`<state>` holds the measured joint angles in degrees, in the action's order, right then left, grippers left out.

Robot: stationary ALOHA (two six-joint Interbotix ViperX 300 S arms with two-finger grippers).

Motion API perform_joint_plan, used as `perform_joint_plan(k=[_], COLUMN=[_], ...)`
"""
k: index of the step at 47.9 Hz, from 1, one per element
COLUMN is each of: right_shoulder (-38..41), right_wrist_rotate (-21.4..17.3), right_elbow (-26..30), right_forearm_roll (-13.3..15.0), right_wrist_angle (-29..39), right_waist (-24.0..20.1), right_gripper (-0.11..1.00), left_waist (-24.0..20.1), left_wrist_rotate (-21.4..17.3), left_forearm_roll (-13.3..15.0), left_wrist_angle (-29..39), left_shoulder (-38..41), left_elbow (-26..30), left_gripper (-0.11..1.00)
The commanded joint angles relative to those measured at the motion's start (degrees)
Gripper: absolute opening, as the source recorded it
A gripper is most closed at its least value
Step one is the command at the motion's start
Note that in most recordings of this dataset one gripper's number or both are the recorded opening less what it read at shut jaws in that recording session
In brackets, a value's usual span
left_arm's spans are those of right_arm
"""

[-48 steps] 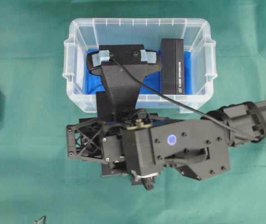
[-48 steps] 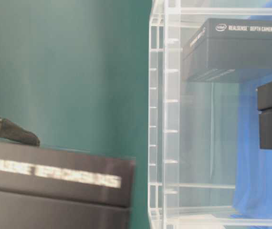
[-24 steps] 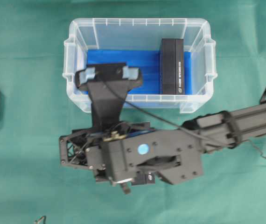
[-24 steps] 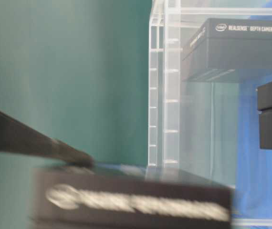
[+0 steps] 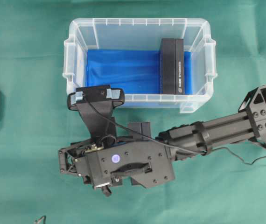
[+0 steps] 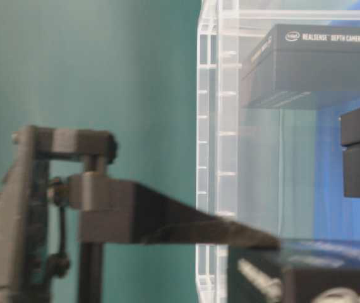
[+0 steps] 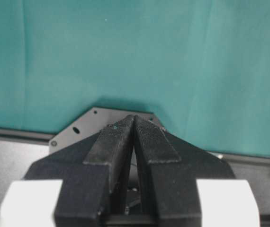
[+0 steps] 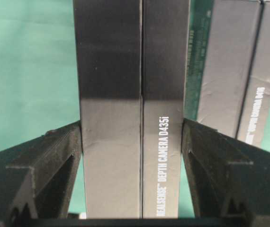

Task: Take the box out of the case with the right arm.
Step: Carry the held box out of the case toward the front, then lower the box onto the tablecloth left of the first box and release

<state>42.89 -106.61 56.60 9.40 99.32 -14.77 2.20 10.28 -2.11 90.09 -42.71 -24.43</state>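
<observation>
a: where do we see the box (image 8: 130, 109) now?

b: clamped between the two fingers (image 8: 45, 170) of the right hand (image 8: 132, 161), outside the case (image 5: 137, 100), over the green tabletop (image 5: 25, 154). a second black box (image 8: 234, 71) lies just beside it there.

a: and inside the case?

b: we see one more black box (image 5: 172, 66) standing on the blue cloth (image 5: 123, 70), toward the right wall.

a: the left hand (image 7: 134, 142)?

b: pressed together, holding nothing.
</observation>
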Motion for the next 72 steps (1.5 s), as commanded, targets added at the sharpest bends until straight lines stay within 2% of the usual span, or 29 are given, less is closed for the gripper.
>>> perform_joint_plan(k=[1, 9, 16, 54, 56, 61, 63, 72], right_shoulder=[-1.93, -1.93, -2.11, -2.29, -2.29, -2.29, -2.37, -2.64], right_wrist_rotate=[-0.53, -0.79, -0.88, -0.09, -0.18, -0.09, -0.18, -0.18], right_elbow=[-1.05, -5.80, -8.70, -10.28, -10.28, -10.28, -10.28, -10.28], right_forearm_roll=[-0.62, -2.46, -3.69, -3.43, -3.16, -2.64, -2.55, -2.37], right_wrist_angle=[-1.76, -8.26, -10.46, -12.30, -12.22, -12.22, -12.22, -12.04], right_waist=[0.09, 0.09, 0.00, 0.26, 0.26, 0.18, 0.18, 0.18], right_gripper=[0.67, 0.67, 0.67, 0.67, 0.70, 0.87, 0.90, 0.90], left_waist=[-0.18, -0.18, -0.18, -0.18, -0.18, -0.18, -0.18, -0.18], left_wrist_rotate=[0.00, 0.00, 0.00, 0.09, 0.09, 0.09, 0.09, 0.09], left_forearm_roll=[0.00, -0.09, 0.00, 0.00, -0.09, 0.00, 0.00, 0.00], left_wrist_angle=[-0.18, -0.18, -0.18, -0.09, -0.18, -0.18, -0.18, -0.18], left_shoulder=[0.00, -0.09, 0.00, -0.09, -0.09, -0.09, -0.09, -0.18], left_elbow=[1.05, 0.97, 0.97, 0.97, 0.97, 0.97, 0.97, 0.97], left_gripper=[0.00, 0.00, 0.00, 0.00, 0.00, 0.00, 0.00, 0.00])
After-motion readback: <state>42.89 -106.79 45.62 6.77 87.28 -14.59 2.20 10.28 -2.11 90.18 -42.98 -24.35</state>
